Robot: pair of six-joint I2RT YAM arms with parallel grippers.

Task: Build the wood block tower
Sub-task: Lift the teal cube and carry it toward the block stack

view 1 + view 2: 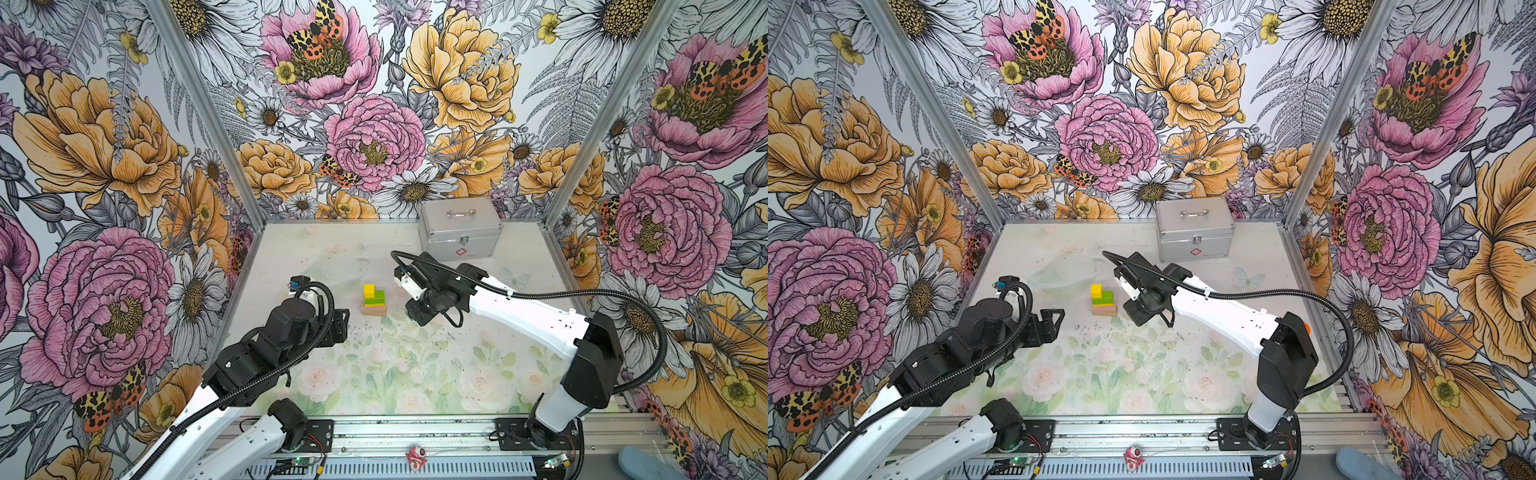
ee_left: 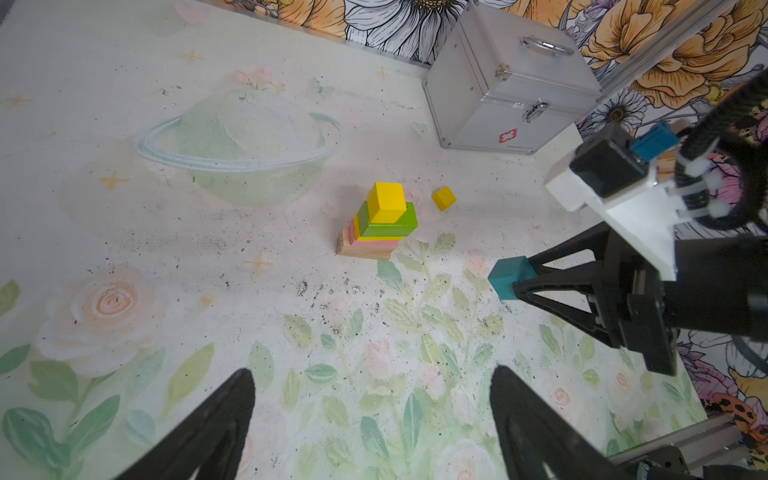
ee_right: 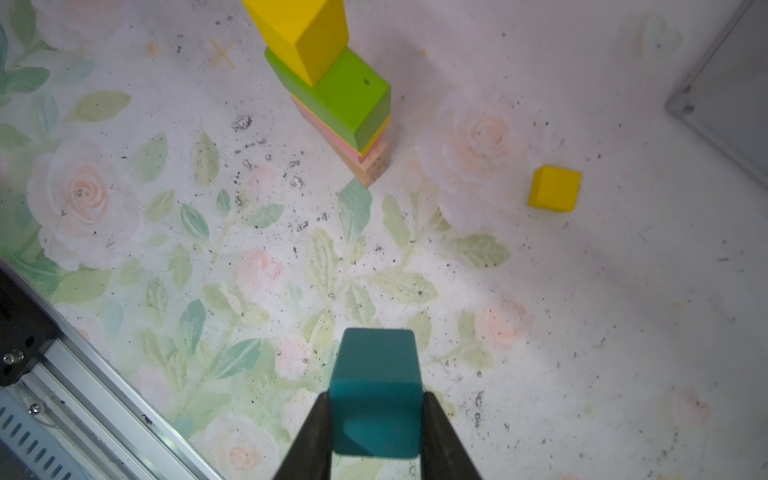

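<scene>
The tower [image 1: 374, 301] [image 1: 1104, 300] stands mid-table: tan wood base, pink slab, yellow slab, green bar [image 2: 386, 222], and a yellow cube [image 2: 386, 201] on one end of the bar. The right wrist view shows the same tower [image 3: 340, 95]. My right gripper [image 3: 376, 399] [image 2: 515, 278] is shut on a teal cube [image 3: 376, 374] [image 2: 507, 274], held above the table to the right of the tower. A loose yellow cube [image 2: 444, 198] [image 3: 555, 189] lies on the table beyond the tower; my right arm hides it in both top views. My left gripper [image 2: 372, 374] [image 1: 340, 324] is open and empty, left of the tower.
A silver metal case [image 1: 459, 228] [image 1: 1194, 228] [image 2: 511, 83] stands at the back right against the flowered wall. The aluminium frame rail [image 3: 104, 399] runs along the table's front edge. Dark specks dot the flowered mat in front of the tower.
</scene>
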